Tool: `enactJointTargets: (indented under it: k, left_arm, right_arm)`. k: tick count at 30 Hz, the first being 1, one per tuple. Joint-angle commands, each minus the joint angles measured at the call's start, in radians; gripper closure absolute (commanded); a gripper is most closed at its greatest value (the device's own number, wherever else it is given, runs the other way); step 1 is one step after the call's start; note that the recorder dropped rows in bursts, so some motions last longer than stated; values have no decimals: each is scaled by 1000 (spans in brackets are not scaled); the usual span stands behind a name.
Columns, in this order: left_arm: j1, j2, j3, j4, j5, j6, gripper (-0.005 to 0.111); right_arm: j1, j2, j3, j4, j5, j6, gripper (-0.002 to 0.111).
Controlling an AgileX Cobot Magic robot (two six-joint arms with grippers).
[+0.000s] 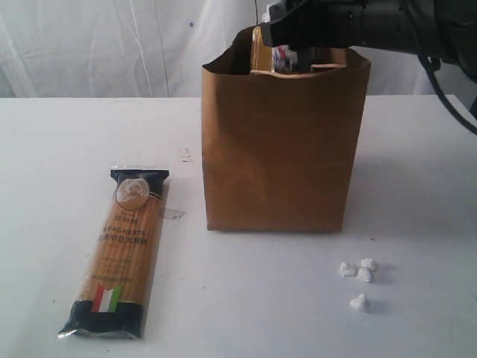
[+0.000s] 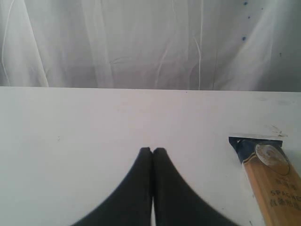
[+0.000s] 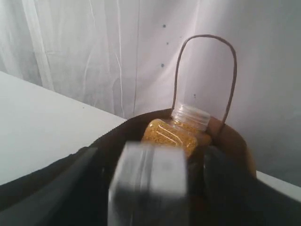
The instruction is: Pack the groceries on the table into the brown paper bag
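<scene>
Your R gripper (image 3: 146,188) sits at the mouth of the brown paper bag (image 1: 279,149), jaws wide w/ a pale, blurred carton (image 3: 150,162) btwn them; can't tell if it's gripped. The yellow-grain bottle (image 3: 176,134) stands just beyond those jaws, inside the bag. Your L gripper (image 2: 153,150) is pinched tight, empty, over the table (image 1: 59,149). The spaghetti packet (image 2: 270,179) lies flat off to one side of it.

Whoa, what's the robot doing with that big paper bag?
It is packing groceries. The right gripper is at the mouth of the brown paper bag, with a blurry pale box between its jaws; whether it grips the box is unclear. A yellow-grain bottle already stands inside. The spaghetti packet lies on the table beside the bag, not yet packed. The left gripper is shut and empty above the table.
</scene>
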Motion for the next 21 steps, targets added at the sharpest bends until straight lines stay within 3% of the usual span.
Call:
enactJointTargets:
  k: [1, 14, 21]
  left_arm:
    - [-8, -4, 4, 11, -4, 0, 106]
    - [-8, -4, 4, 11, -4, 0, 106]
    - [-8, -4, 4, 11, -4, 0, 106]
  right_arm:
    - [-12, 8, -6, -3, -21, -10, 42]
    - [-12, -3, -6, -3, 59, 7, 42]
    - [-12, -148, -6, -3, 74, 77, 49]
